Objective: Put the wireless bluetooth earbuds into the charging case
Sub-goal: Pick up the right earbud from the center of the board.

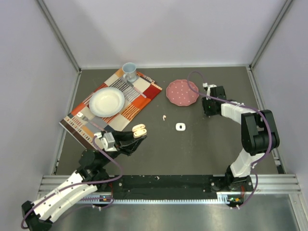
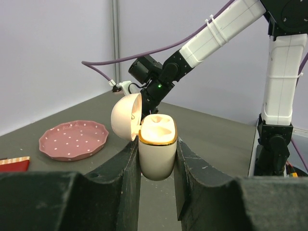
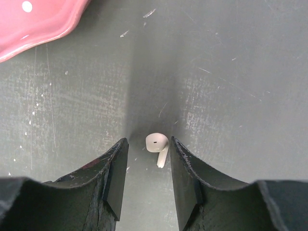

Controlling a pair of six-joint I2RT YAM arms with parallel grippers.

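Left wrist | left pincer (image 2: 156,145) grips open charging case (image 2: 157,161) (wells empty) | right pincer (image 3: 148,141) open astride earbud (image 3: 157,143)

— What is seen between the jaws?
— A whitish earbud (image 3: 157,146) is seen lying on the dark, scratched table (image 3: 240,96), its stem turned toward the jaws' base. The jaws are held apart, with a gap left on either side of it.
— And beyond?
— A pink dotted plate (image 3: 33,24) is cut off by the upper left corner, well apart.

Earbud (image 3: 157,147) on table (image 3: 240,96) btwn right pincer (image 3: 147,144) fingers (image 3: 115,183).
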